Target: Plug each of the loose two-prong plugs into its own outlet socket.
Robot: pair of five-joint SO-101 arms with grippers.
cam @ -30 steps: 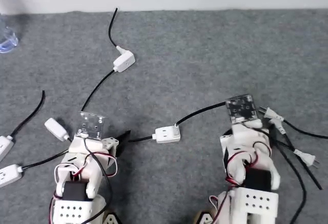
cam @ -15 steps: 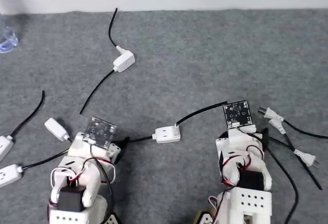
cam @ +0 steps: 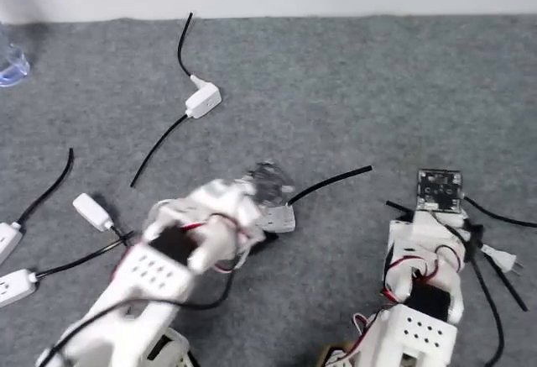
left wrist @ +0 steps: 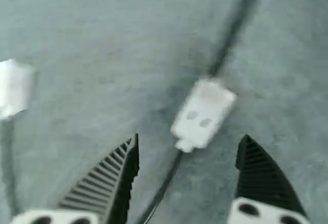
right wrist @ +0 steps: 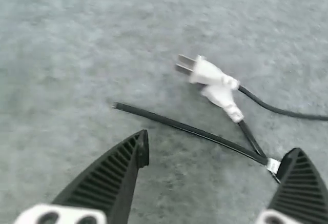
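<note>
Two plugs [right wrist: 207, 74] are seen seated; socket [left wrist: 203, 114] is framed between spread left gripper [left wrist: 190, 140] jaws, plugs beyond spread right gripper [right wrist: 220, 142].

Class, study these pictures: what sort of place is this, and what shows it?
Probably a robotics test bench: white plastic robot arms sit at a grey felt-covered table, with white outlet sockets and white two-prong plugs laid out as practice pieces.
</note>
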